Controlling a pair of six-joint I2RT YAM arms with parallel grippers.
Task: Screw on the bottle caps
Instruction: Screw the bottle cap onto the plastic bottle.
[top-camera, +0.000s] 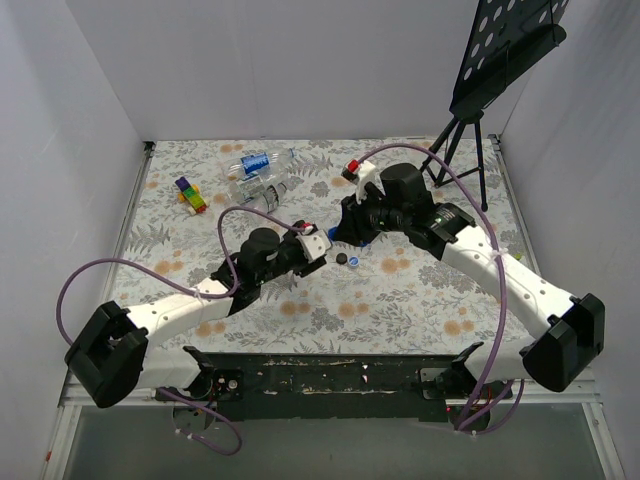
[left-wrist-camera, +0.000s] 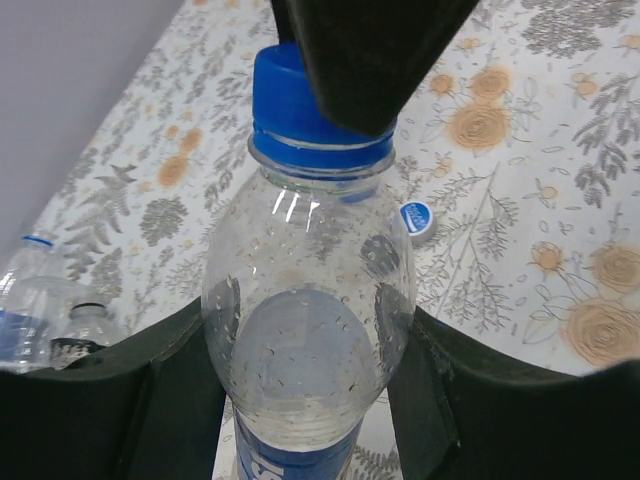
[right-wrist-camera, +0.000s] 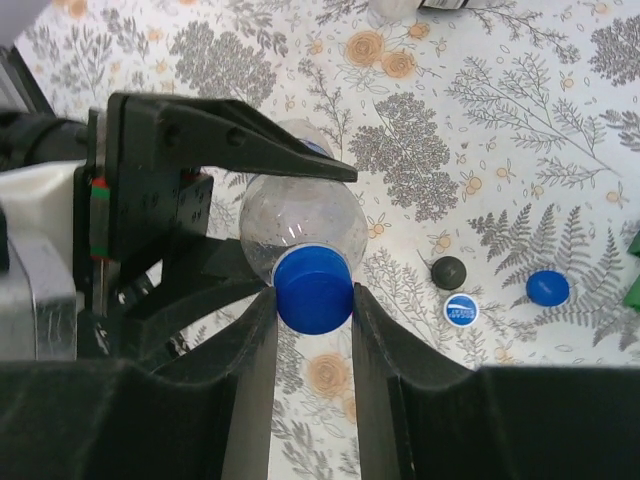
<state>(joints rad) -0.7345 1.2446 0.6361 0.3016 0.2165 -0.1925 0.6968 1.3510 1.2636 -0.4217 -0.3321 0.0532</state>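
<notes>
My left gripper (left-wrist-camera: 305, 400) is shut on a clear bottle (left-wrist-camera: 310, 300) with a blue label, holding it by the body. A blue cap (right-wrist-camera: 312, 288) sits on this bottle's neck and also shows in the left wrist view (left-wrist-camera: 300, 110). My right gripper (right-wrist-camera: 313, 300) is shut on that cap, one finger on each side. In the top view the two grippers meet at mid-table, the left (top-camera: 318, 245) and the right (top-camera: 345, 230). Three loose caps lie on the cloth: a black one (right-wrist-camera: 449, 270), a blue-and-white one (right-wrist-camera: 460, 310) and a blue one (right-wrist-camera: 547, 288).
Other clear bottles (top-camera: 258, 175) lie at the back left. Multicoloured toy blocks (top-camera: 190, 193) sit left of them. A black music stand (top-camera: 480, 100) stands at the back right. A green block (right-wrist-camera: 632, 270) shows at the right edge of the right wrist view.
</notes>
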